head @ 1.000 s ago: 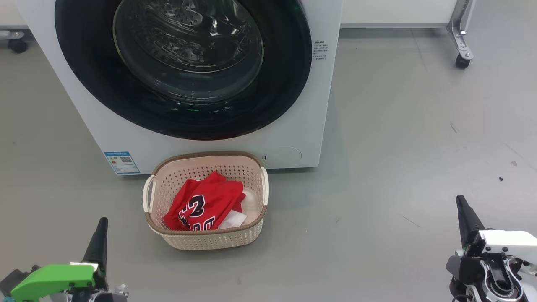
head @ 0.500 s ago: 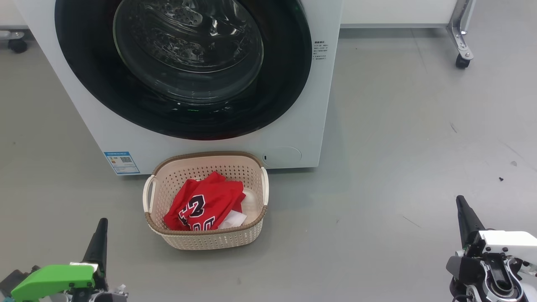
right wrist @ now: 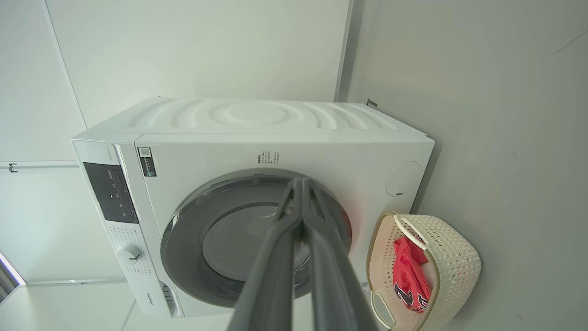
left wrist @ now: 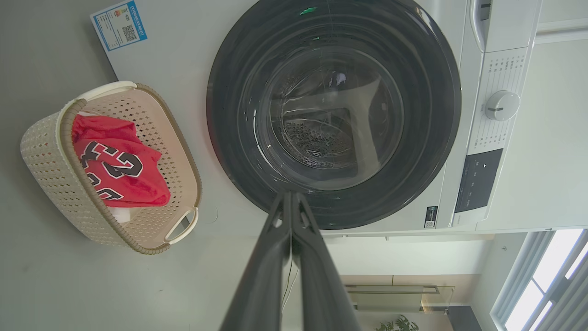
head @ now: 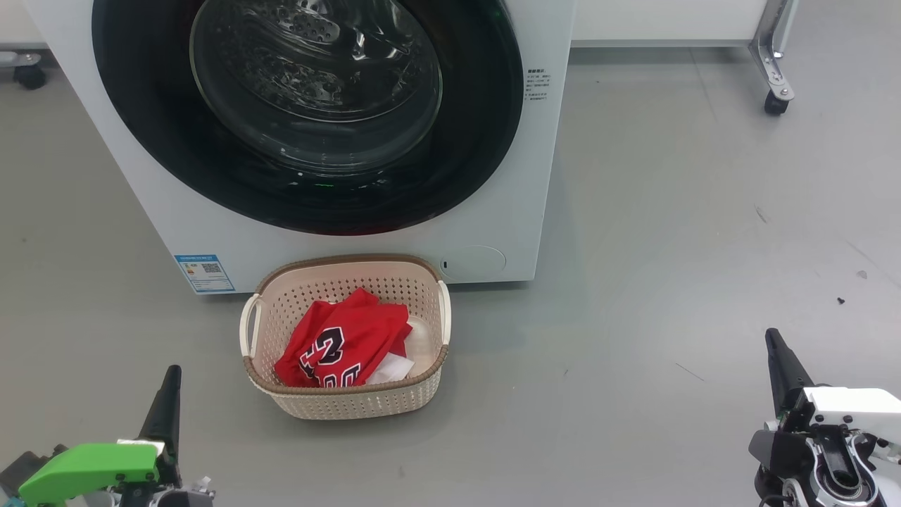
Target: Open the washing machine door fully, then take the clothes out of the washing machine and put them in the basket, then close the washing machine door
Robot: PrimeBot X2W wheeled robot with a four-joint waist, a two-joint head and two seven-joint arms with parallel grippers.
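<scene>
The white washing machine (head: pixel 521 204) stands ahead with its round black door (head: pixel 162 141) closed flat against the front; the steel drum shows through the glass. On the floor before it sits the cream basket (head: pixel 352 403) holding the red clothes (head: pixel 338 345) with a black-and-white number. My left gripper (head: pixel 171 372) is at the lower left, shut, left of the basket and apart from it. My right gripper (head: pixel 772 334) is at the lower right, shut, holding nothing. In the left wrist view the shut gripper (left wrist: pixel 290 195) points at the door (left wrist: pixel 432 138); the basket (left wrist: pixel 46 161) lies left.
Grey floor spreads to the right of the machine. A metal frame leg on a caster (head: pixel 774 104) stands at the back right, another caster (head: pixel 28 76) at the back left. The right wrist view shows the control panel and dial (right wrist: pixel 128 253).
</scene>
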